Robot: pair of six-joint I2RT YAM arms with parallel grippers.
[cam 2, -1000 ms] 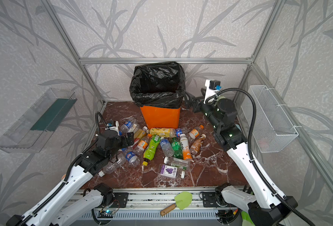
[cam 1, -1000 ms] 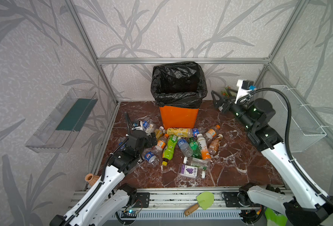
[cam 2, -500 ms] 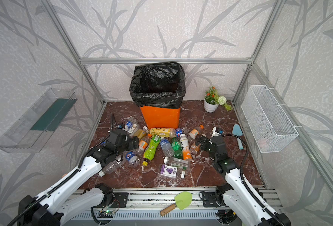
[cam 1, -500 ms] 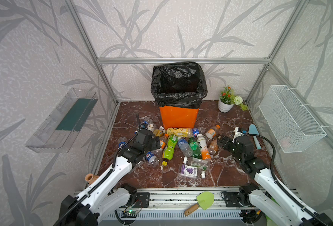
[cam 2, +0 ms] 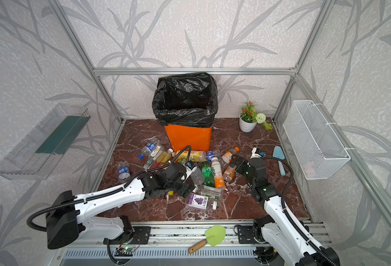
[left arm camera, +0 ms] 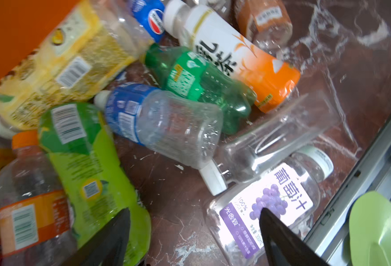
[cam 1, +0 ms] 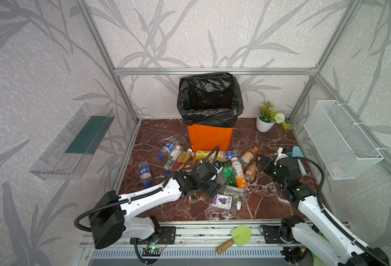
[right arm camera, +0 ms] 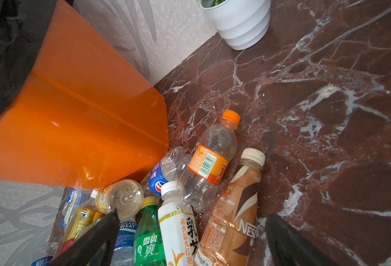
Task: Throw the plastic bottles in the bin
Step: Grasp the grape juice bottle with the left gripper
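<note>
Several plastic bottles (cam 1: 233,170) lie in a heap on the marble floor in front of the orange bin (cam 1: 209,138), which is lined with a black bag. My left gripper (left arm camera: 194,211) is open, low over bare floor at the heap's near edge. One finger sits by a lime-green bottle (left arm camera: 93,165), the other over a purple grape-label bottle (left arm camera: 270,202). In both top views it hangs beside that grape bottle (cam 2: 200,201). My right gripper (right arm camera: 192,216) is open and holds nothing. It hovers over a brown coffee bottle (right arm camera: 236,214) and a white-and-orange bottle (right arm camera: 178,230) at the heap's right side.
A white flower pot (cam 1: 264,122) stands at the back right. A blue scoop (cam 1: 298,159) lies on the floor by the right arm. A wire basket (cam 1: 341,140) hangs on the right wall and a clear tray (cam 1: 72,142) on the left. A green trowel (cam 1: 238,237) rests on the front rail.
My right arm has dropped from up beside the bin's rim to low over the right of the heap. My left gripper has moved right, from the heap's left side to its near middle.
</note>
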